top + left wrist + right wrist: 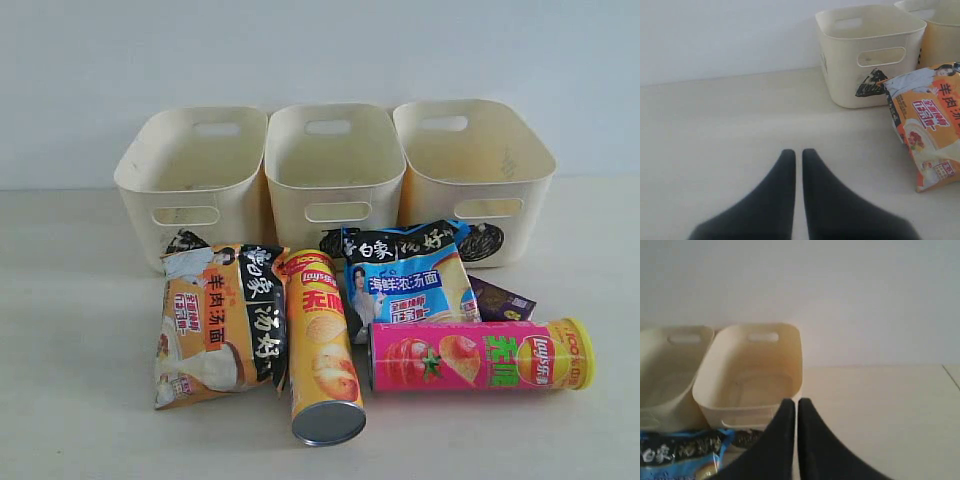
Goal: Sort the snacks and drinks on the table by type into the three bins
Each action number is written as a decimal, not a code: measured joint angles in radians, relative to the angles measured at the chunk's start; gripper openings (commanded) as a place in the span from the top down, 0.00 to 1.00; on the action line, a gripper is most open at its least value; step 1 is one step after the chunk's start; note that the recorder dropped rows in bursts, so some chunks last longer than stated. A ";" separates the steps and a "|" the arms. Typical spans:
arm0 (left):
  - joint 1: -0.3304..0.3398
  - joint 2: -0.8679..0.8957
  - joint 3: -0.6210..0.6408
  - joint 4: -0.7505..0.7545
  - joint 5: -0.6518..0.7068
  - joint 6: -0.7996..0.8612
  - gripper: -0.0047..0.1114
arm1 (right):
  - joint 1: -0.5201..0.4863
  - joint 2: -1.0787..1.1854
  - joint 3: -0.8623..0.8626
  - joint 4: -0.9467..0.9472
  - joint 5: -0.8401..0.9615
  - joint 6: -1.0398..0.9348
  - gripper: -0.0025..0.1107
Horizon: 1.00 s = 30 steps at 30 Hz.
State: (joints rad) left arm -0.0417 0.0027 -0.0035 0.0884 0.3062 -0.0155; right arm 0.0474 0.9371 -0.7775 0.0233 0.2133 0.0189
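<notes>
L gripper (798, 152) jaws pressed together, empty; orange noodle bag (927, 135) ahead, off to the side. R gripper (796, 402) likewise closed, empty; bin (740, 360) just beyond tips.

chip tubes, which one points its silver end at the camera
The yellow-orange tube, lying beside the orange noodle bag, silver end toward the exterior camera. The pink tube lies crosswise, its yellow lid pointing right.

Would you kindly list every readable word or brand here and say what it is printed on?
"Lay's", "无限": yellow-orange tube.
"Lay's", "无限": pink tube.
"羊肉汤面": orange bag.
"海鲜浓汤面": blue bag.
Gold print on the purple carton: too small to read.
</notes>
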 measured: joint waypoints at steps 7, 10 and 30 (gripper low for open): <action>0.000 0.000 0.000 0.000 0.000 0.000 0.92 | 0.000 0.183 -0.168 0.089 0.270 -0.272 0.98; 0.000 0.000 0.000 0.000 0.000 0.000 0.92 | 0.000 0.258 -0.231 0.191 0.378 -0.410 0.98; 0.000 0.000 0.000 0.000 0.000 0.000 0.92 | -0.249 0.824 -0.416 0.961 0.863 -0.908 0.56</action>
State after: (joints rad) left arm -0.0417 0.0027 -0.0035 0.0884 0.3062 -0.0155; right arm -0.2015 1.7606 -1.1935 0.9841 1.0760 -0.8888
